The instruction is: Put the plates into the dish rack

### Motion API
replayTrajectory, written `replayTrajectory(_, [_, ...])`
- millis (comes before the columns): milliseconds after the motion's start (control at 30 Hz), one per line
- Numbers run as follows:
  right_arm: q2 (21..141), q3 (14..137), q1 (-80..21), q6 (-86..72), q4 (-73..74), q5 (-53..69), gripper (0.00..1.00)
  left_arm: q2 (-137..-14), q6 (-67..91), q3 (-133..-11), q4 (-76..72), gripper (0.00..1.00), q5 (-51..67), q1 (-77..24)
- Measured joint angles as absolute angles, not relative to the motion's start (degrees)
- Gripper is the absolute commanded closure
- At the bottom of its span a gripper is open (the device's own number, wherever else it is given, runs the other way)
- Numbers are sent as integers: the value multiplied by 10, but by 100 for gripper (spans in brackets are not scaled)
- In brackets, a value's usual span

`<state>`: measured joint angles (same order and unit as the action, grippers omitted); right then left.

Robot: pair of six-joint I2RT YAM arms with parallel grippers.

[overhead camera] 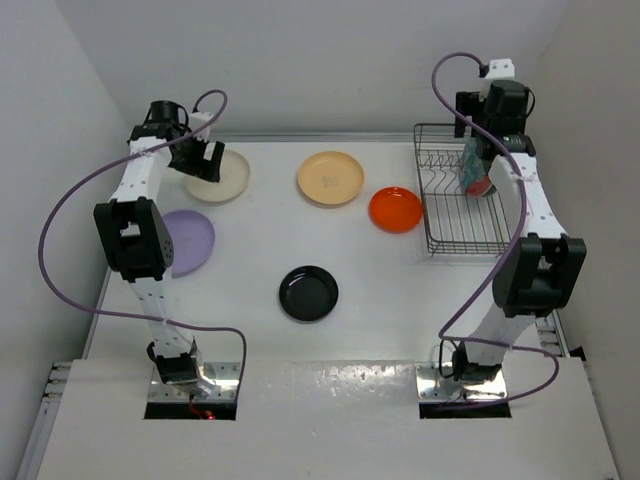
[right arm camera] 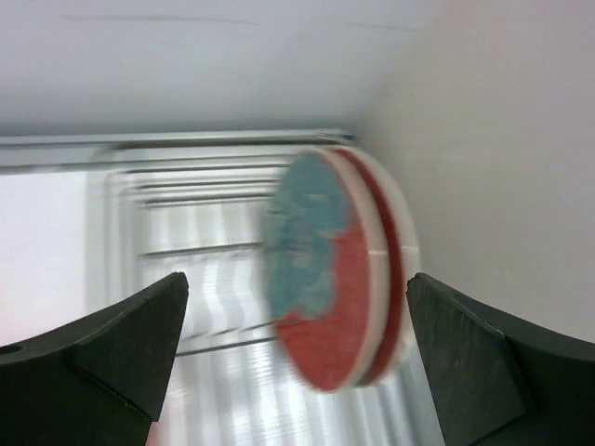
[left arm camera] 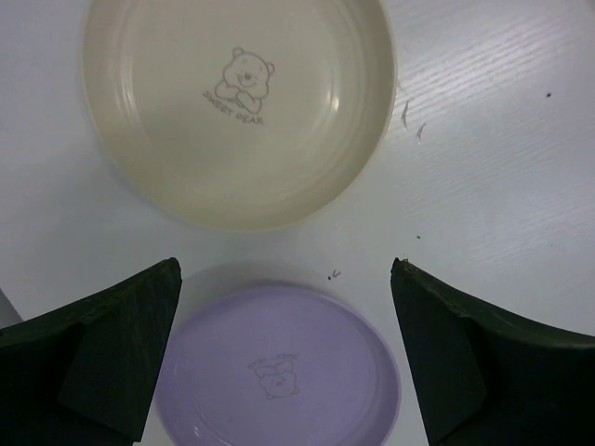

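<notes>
We see the left end effector spread wide and empty over the counter between the cream plate and the lavender plate, and the right end effector released, grasping nothing, facing two red plates standing on edge in the rack at the counter's far right.

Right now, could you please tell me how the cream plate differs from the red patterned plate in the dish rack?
Pose: the cream plate lies flat on the table, while the red plate stands on edge in the dish rack.
Look: the cream plate is plain apart from a small bear print, while the red plate carries a large teal pattern.
Both are round.
</notes>
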<state>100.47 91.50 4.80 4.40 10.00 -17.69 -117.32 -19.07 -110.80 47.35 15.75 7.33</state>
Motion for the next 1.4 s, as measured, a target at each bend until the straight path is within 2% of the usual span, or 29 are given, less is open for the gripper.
replayTrajectory(67, [990, 927, 26, 23, 127, -140, 3, -1173, -197, -1085, 470, 3, 152, 75])
replayTrajectory(100, [981, 928, 10, 11, 141, -108, 6, -1173, -201, -1071, 470, 8, 149, 75])
replayTrajectory(133, [974, 927, -5, 5, 149, -82, 11, -1172, -203, -1058, 470, 11, 147, 76])
replayTrajectory(167, [969, 923, -22, -1, 156, -53, 23, -1170, -207, -1046, 468, 14, 146, 78])
replayTrajectory(233, [963, 911, -58, -11, 168, -4, 33, -1162, -211, -1016, 470, 22, 143, 83])
replayTrajectory(267, [963, 900, -82, -17, 174, 25, 33, -1155, -212, -1000, 469, 22, 143, 87])
replayTrajectory(333, [966, 873, -121, -33, 186, 67, 28, -1138, -216, -970, 469, 23, 143, 95])
replayTrajectory(567, [976, 719, -226, -106, 208, 143, 13, -1027, -221, -861, 443, 14, 136, 115])
replayTrajectory(833, [977, 650, -252, -222, 163, 129, 15, -900, -221, -720, 396, 13, 123, 121])
replayTrajectory(900, [990, 671, -253, -270, 154, 105, 15, -878, -220, -690, 387, 10, 120, 125])
replayTrajectory(1100, [1108, 815, -253, -442, 119, -32, 27, -830, -218, -651, 382, 10, 112, 129])
replayTrajectory(1300, [1252, 975, -248, -552, 184, -153, 27, -812, -218, -651, 367, 10, 111, 129])
replayTrajectory(1400, [1292, 1010, -247, -575, 216, -194, 29, -812, -218, -652, 366, 10, 110, 129])
